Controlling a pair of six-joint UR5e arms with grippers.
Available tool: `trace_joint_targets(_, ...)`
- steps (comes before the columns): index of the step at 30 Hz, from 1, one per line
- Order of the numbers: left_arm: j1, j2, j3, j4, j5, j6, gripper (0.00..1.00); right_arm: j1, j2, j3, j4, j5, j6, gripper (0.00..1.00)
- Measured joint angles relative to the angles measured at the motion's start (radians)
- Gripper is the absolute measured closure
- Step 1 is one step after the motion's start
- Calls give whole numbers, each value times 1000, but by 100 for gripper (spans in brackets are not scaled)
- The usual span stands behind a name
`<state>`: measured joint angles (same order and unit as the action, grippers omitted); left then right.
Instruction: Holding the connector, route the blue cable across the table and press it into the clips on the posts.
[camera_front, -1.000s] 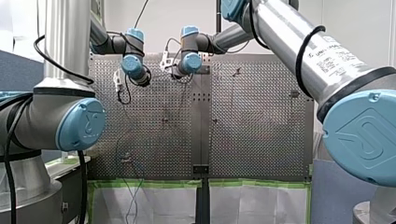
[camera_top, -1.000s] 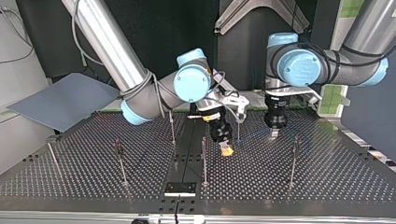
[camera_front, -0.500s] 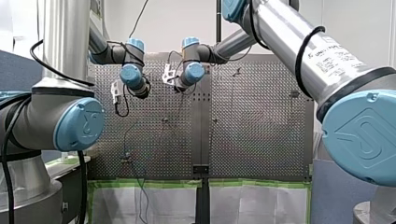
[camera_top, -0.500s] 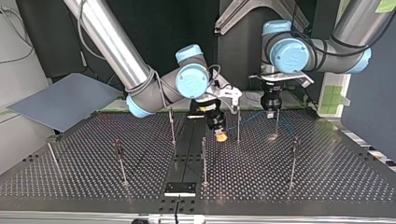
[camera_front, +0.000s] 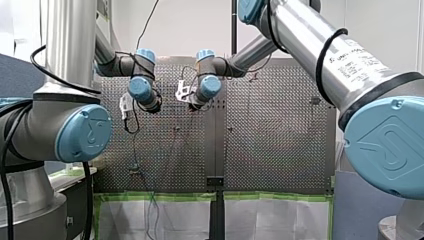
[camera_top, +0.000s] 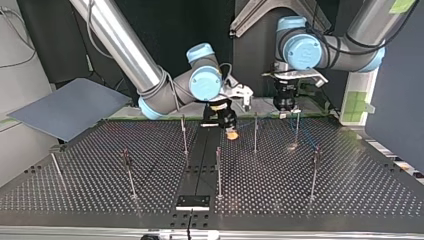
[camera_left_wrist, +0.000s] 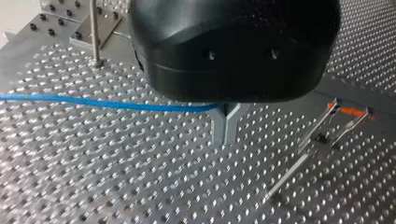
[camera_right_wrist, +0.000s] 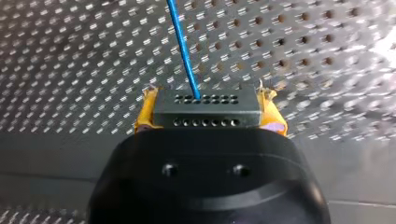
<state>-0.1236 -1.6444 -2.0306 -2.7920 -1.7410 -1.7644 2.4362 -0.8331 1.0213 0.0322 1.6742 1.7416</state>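
Observation:
In the right wrist view my right gripper (camera_right_wrist: 206, 106) is shut on a dark connector (camera_right_wrist: 205, 116), gripped between yellow pads (camera_right_wrist: 145, 114). The blue cable (camera_right_wrist: 183, 51) leaves the connector and runs ahead over the perforated table (camera_right_wrist: 70, 70). The metal fingers of my left gripper (camera_left_wrist: 225, 123) are shut on the blue cable (camera_left_wrist: 93, 101), which trails off to one side. Seen in the top view, my right gripper (camera_top: 231, 133) hangs near the middle back and my left gripper (camera_top: 286, 106) to its right, both above the table. A faint blue cable (camera_top: 311, 140) slants toward a post (camera_top: 314, 172).
Several thin posts stand on the table, among them post (camera_top: 184, 135), post (camera_top: 255, 131) and post (camera_top: 218, 172). A clip-topped post (camera_left_wrist: 327, 135) stands beside my left gripper. A grey board (camera_top: 70, 107) leans at the top view's left. A black plate (camera_top: 192, 202) sits at the near edge.
Both grippers have come down and drawn back toward the top view's far edge, each keeping its hold. The cable between them has been drawn along with them.

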Motion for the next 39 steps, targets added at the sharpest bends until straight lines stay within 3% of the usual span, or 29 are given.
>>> trace_joint_targets(10,-35,-84,-2,85,9,-20,100,-10,1,94,-53,1,-9,100)
trace_joint_targets(17,-43,-141,-10,134,4,-42,100,-12,2,147,-85,-19,-7,100)
trace_joint_targets(22,-42,-186,-11,167,9,-46,100,-14,5,154,-95,-41,-5,100)
trace_joint_targets(31,-25,-260,-10,219,18,-49,100,-32,21,155,-116,-50,-3,100)
trace_joint_targets(39,-7,-276,-6,262,32,-54,100,-41,57,155,-137,-58,-2,100)
